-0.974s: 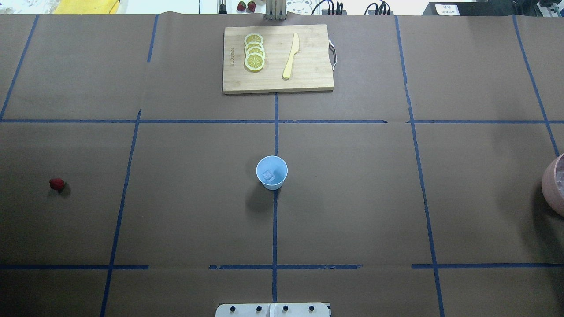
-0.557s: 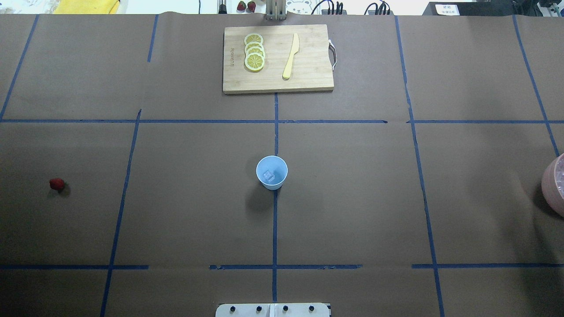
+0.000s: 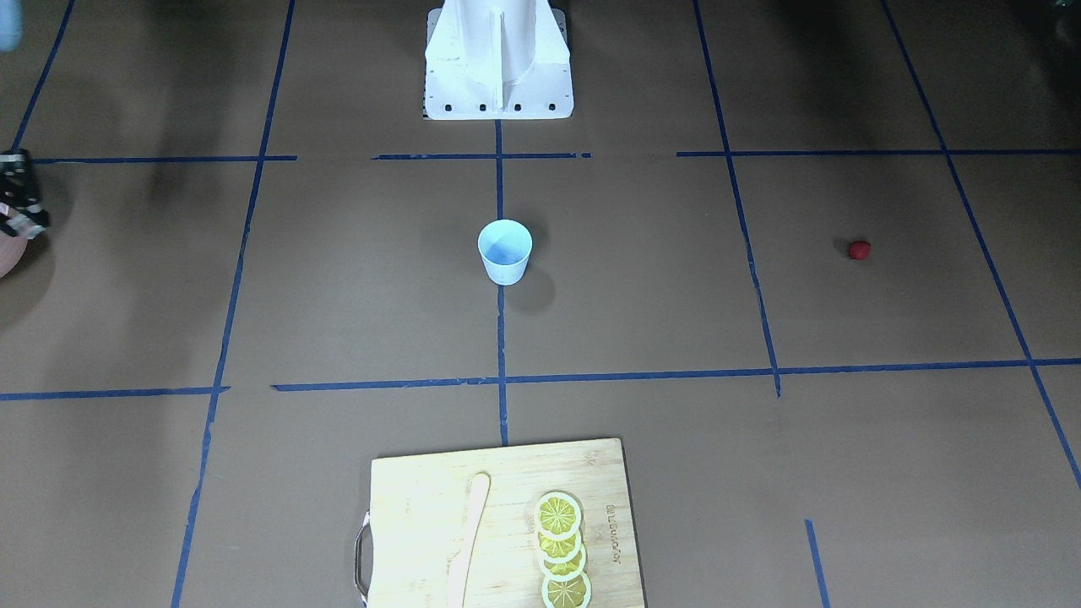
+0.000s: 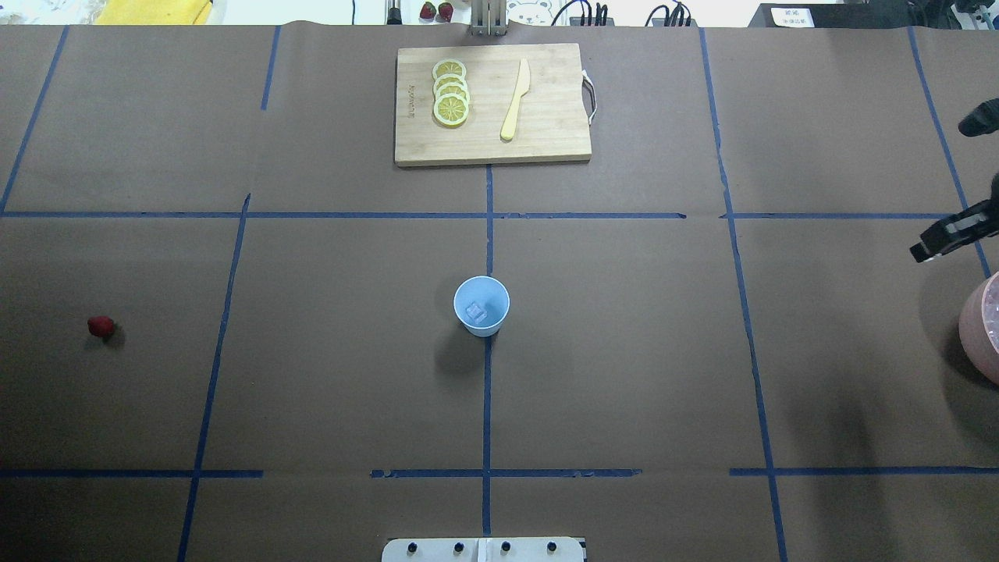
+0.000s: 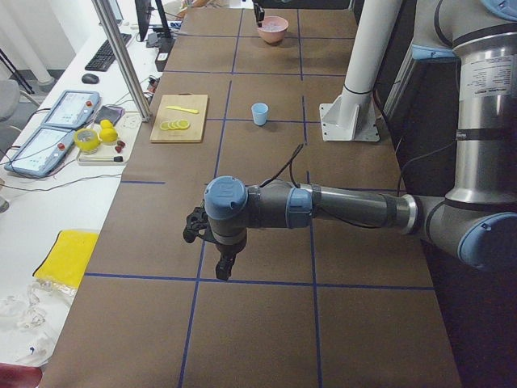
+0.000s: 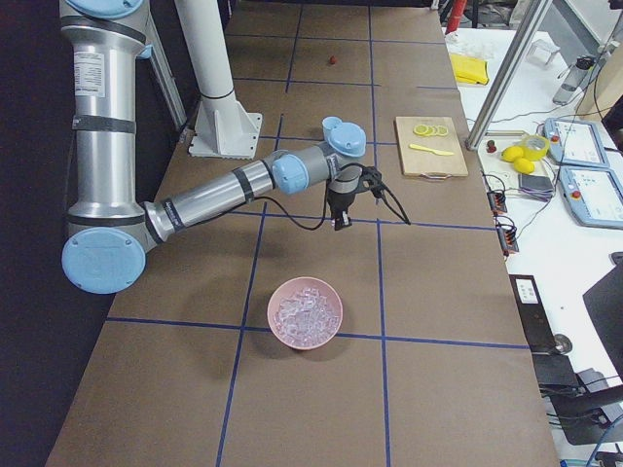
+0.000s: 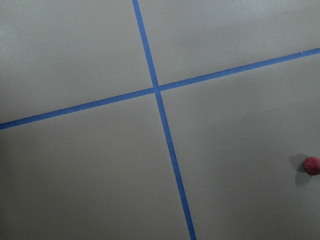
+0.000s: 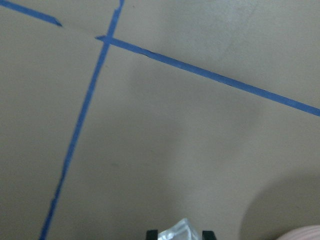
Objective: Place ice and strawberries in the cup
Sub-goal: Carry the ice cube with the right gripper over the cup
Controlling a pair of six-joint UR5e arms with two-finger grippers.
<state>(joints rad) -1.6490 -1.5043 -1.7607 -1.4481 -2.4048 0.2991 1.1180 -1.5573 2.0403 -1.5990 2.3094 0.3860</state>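
The light blue cup (image 4: pixel 481 306) stands upright at the table's middle, also in the front view (image 3: pixel 505 251). One ice cube (image 4: pixel 476 313) lies inside it. My right gripper (image 4: pixel 933 246) hangs above the table at the far right, just beyond the pink bowl. In the right wrist view it (image 8: pixel 180 234) is shut on another ice cube (image 8: pixel 181 230). The strawberry (image 4: pixel 101 326) lies alone at the far left and shows in the left wrist view (image 7: pixel 312 165). My left gripper (image 5: pixel 222 267) shows only in the left side view, so I cannot tell its state.
A pink bowl (image 6: pixel 305 313) full of ice sits at the table's right end (image 4: pixel 985 328). A wooden cutting board (image 4: pixel 546 117) with lemon slices (image 4: pixel 450 92) and a yellow knife (image 4: pixel 516 100) lies at the far edge. The robot base (image 3: pixel 498 59) is in front of the cup.
My right gripper has come into the overhead view at the right edge, beside the pink bowl. The cup, the ice cube in it and the strawberry have not moved.
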